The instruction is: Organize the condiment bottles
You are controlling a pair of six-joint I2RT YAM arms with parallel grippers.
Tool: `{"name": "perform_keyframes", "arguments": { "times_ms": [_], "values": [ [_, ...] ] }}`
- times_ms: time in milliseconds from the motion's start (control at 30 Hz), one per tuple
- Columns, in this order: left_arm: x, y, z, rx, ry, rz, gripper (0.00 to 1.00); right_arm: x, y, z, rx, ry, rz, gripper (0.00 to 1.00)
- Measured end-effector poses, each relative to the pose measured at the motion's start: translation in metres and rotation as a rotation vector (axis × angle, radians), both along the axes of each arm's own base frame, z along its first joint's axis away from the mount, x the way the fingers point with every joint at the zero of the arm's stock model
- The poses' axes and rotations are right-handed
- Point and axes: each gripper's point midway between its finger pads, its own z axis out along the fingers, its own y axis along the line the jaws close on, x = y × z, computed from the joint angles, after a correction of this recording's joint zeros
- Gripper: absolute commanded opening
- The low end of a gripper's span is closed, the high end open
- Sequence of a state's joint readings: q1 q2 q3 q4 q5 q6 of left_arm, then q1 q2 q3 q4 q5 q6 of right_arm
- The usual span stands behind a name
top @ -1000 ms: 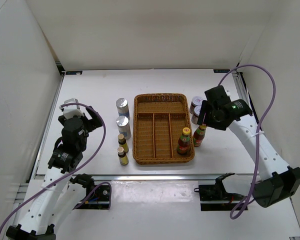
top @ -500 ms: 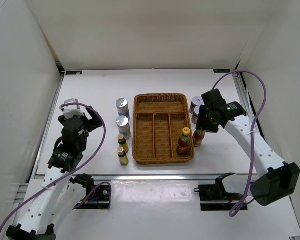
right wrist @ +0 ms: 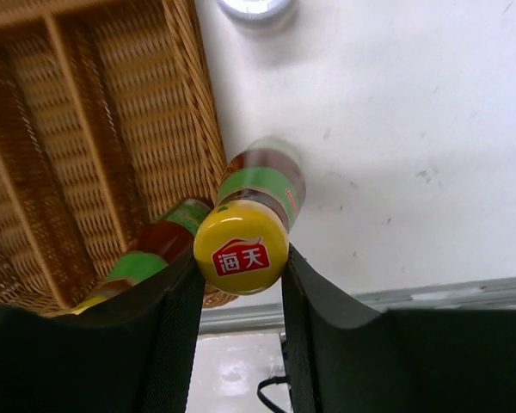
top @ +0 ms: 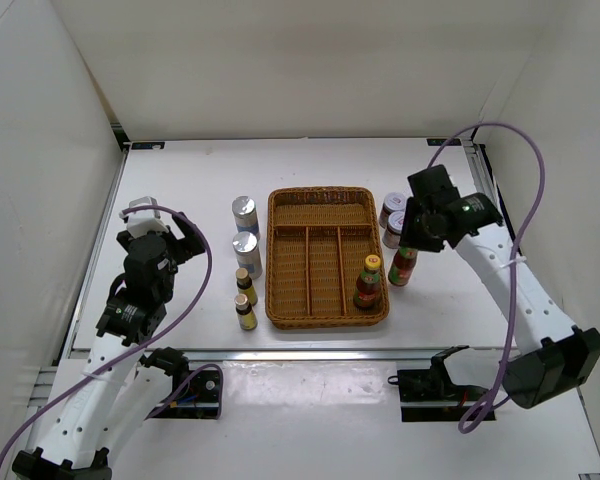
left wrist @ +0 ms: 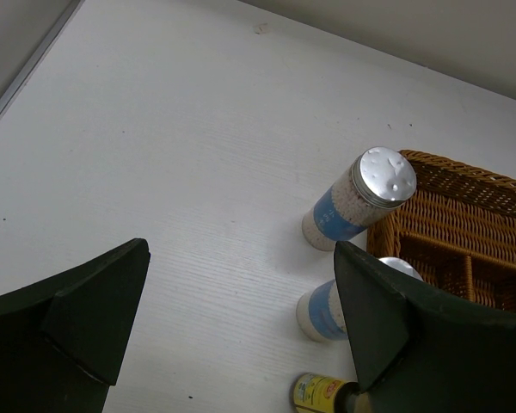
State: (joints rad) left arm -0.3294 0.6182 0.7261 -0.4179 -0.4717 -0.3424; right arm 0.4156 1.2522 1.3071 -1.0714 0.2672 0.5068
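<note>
Currently held: one red sauce bottle, upright, just right of the wicker tray at its lower-right corner. Whether it has left the worktop cannot be told.
- right pincer: clenched on the yellow cap at a slant from above; the bottle's long axis is vertical, hanging below it.
- Tray: left of the bottle in the top view, so a leftward carry is likely.
- second sauce bottle: near, at that corner.
- left pincer: released, empty, well apart at frame left.

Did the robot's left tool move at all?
No. The left tool still hangs left of the near shaker, same gap to the wicker tray as before.
</note>
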Motion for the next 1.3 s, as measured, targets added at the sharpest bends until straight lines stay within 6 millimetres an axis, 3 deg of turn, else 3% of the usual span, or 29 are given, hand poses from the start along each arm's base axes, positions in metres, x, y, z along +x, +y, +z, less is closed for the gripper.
{"name": "perform_keyframes", "arguments": {
  "times_ms": [167, 267, 400, 667, 1067, 1133, 1167, 1233, 1267, 1300],
  "values": [
    [0.0, 0.0, 0.0, 0.0, 0.0, 0.0, 0.99, 0.017, 0.009, 0.052, 0.019, -0.146, 0.033, 0.0],
    [0.0, 0.0, 0.0, 0.0, 0.0, -0.001, 0.99, 0.021, 0.021, 0.065, 0.038, -0.194, 0.071, 0.0],
    [0.0, 0.0, 0.0, 0.0, 0.0, -0.001, 0.99, 0.023, 0.042, 0.06, 0.046, -0.186, 0.139, 0.0],
    [0.0, 0.0, 0.0, 0.0, 0.0, -0.001, 0.99, 0.038, 0.088, 0.03, 0.031, -0.126, 0.244, 0.0],
    [0.001, 0.0, 0.002, -0.003, -0.007, -0.001, 0.99, 0.057, 0.103, 0.023, 0.052, -0.164, 0.24, 0.0],
    [0.001, 0.0, 0.002, -0.003, -0.007, -0.001, 0.99, 0.056, 0.102, 0.02, 0.047, -0.157, 0.237, 0.06],
    [0.001, 0.0, 0.002, -0.003, -0.007, -0.001, 0.99, 0.055, 0.101, 0.019, 0.044, -0.154, 0.239, 0.21],
    [0.001, 0.0, 0.002, -0.003, -0.007, -0.001, 0.99, 0.056, 0.1, 0.018, 0.033, -0.156, 0.249, 0.36],
    [0.001, 0.0, 0.002, -0.003, -0.007, -0.001, 0.99, 0.056, 0.099, 0.018, 0.025, -0.158, 0.261, 0.51],
    [0.001, 0.0, 0.002, -0.003, -0.007, -0.001, 0.99, 0.057, 0.098, 0.018, 0.018, -0.159, 0.27, 0.55]
  ]
}}
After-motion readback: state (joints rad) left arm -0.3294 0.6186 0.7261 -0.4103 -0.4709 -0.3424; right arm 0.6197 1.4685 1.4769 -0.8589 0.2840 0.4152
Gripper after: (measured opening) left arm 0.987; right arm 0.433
